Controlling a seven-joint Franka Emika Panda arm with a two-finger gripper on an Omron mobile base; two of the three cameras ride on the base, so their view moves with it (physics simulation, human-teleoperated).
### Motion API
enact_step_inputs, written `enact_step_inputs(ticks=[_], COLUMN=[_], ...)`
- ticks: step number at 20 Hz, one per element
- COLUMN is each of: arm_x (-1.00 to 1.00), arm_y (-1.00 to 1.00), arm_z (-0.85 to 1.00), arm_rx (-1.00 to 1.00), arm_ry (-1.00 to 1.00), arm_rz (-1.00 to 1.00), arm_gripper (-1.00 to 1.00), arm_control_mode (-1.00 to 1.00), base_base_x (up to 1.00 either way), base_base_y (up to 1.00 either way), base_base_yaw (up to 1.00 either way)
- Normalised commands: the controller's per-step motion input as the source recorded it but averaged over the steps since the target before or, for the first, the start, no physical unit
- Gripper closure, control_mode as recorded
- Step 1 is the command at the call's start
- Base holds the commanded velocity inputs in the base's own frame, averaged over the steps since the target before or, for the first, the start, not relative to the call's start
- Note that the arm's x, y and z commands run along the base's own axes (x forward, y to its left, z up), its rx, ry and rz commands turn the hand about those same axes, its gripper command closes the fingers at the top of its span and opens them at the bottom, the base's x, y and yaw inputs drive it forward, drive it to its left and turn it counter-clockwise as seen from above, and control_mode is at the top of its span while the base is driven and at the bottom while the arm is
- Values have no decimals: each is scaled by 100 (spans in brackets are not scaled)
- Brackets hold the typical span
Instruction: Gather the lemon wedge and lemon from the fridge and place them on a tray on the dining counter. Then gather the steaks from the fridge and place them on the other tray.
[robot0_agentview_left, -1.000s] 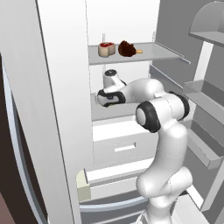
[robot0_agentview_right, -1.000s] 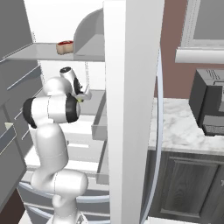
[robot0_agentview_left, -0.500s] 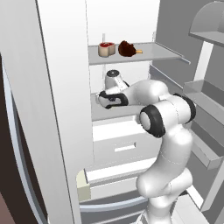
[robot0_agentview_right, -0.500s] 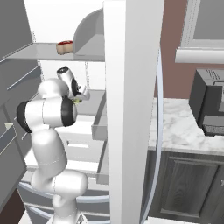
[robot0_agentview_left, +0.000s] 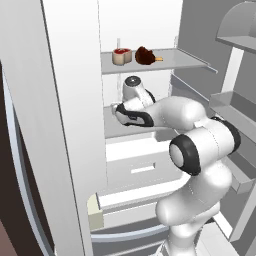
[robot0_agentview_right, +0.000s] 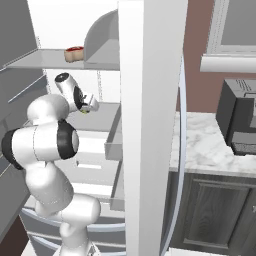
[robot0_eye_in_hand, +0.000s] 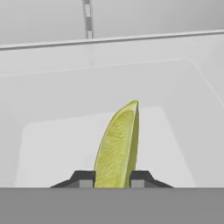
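in the left base view the arm is reaching into the open fridge (robot0_agentview_left: 75, 125), the hand (robot0_agentview_left: 119, 111) sitting over the middle shelf (robot0_agentview_left: 115, 131). in the right base view a yellow-green bit is showing at the hand (robot0_agentview_right: 89, 107). in the hand view the fingertips (robot0_eye_in_hand: 83, 178) are pinching the lemon wedge (robot0_eye_in_hand: 117, 146); first gathering step, next calling for lifting it out toward a tray.

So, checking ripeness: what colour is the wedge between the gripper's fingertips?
Yellow-green, with a darker green rind edge; the lemon wedge shows best in the hand view.
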Motion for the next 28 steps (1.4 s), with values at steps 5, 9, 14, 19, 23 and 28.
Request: enact_step_inputs(ticks=[5,9,14,19,23,28], arm_x=[-73,-80,-82,-84,-86,-89], arm_y=[-4,-9,-17,-24,-21,-17], arm_z=[46,60,66,47,40,42], arm_rx=[0,1,1,2,2,2], arm_ry=[-5,-1,0,0,0,0], arm_rz=[-4,-6,-3,-1,-1,-1], arm_gripper=[100,100,100,100,100,100], arm_control_mode=[-100,-100,-100,-100,-100,-100], base_base_x=[0,0,0,0,0,0], base_base_y=[0,0,0,0,0,0], base_base_yaw=[0,0,0,0,0,0])
